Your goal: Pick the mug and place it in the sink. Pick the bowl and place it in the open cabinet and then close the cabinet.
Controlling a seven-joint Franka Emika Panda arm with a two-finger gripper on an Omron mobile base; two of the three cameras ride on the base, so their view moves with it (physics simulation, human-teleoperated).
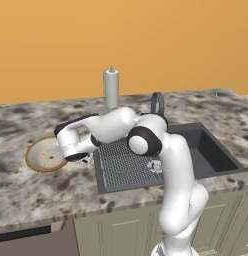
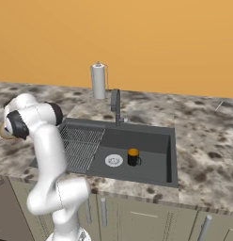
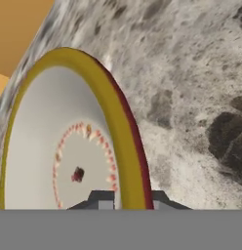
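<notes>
Two task things concern us, left to right. On the counter, left of the sink, lies the bowl; the gripper straddles its near-right rim, one tip inside and one outside, jaws nearly closed on that rim. We judge the bowl stiff, glazed, slippery and breakable: grip the rim squarely. Right, the mug stands in the basin beside the drain.
</notes>
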